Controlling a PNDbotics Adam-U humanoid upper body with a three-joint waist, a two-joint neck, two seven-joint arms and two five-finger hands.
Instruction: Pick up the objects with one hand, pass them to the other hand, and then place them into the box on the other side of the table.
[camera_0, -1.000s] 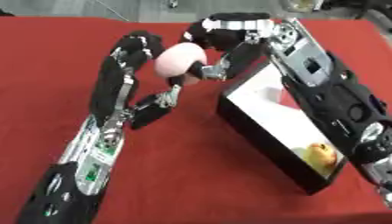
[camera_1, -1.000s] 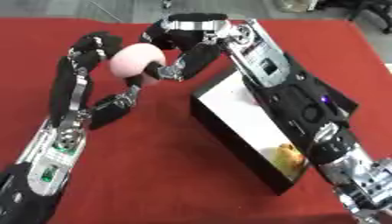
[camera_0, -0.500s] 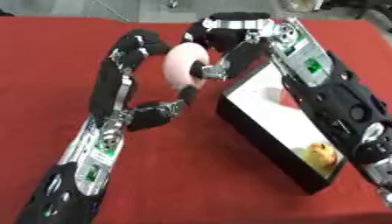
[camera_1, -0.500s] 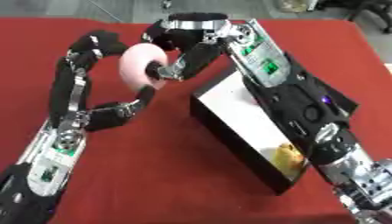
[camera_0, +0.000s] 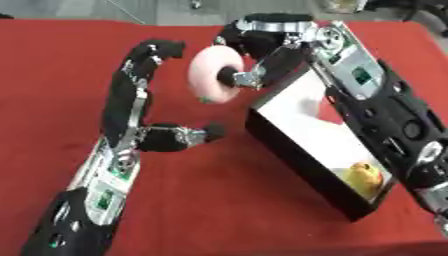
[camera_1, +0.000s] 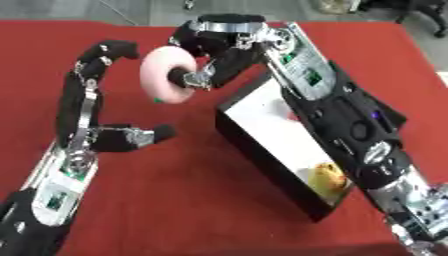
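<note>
1. Ring (camera_0: 214, 75): a pale pink, doughnut-shaped thing, held up above the red table (camera_0: 219, 200), just left of the box's far end.
2. It stands on edge, its hole facing right toward the right hand, with a small dark green speck at its lower rim.
3. Right hand (camera_0: 254, 60) grasps the ring: one dark finger pokes into the hole while the others curl over its top rim from behind.
4. Right arm (camera_0: 385, 120) comes in from the lower right corner and runs up along the box's right side, bending left at the wrist so the hand hangs over the box's far corner.
5. Left hand (camera_0: 140, 100) is released and holds nothing; its fingers reach up, bent at the tips near the ring's left side, apparently not touching it, though the gap is hard to judge.
6. Its thumb (camera_0: 188, 136) juts out to the right, below the ring and apart from it.
7. Left arm (camera_0: 96, 195) rises from the lower left corner, nearly straight up the view.
8. Box (camera_0: 302, 160) lies askew on the table's right half, black-walled with a white floor.
9. A yellow thing (camera_0: 365, 177) sits in its near end; a faint pink patch (camera_1: 293, 116) shows farther in.
</note>
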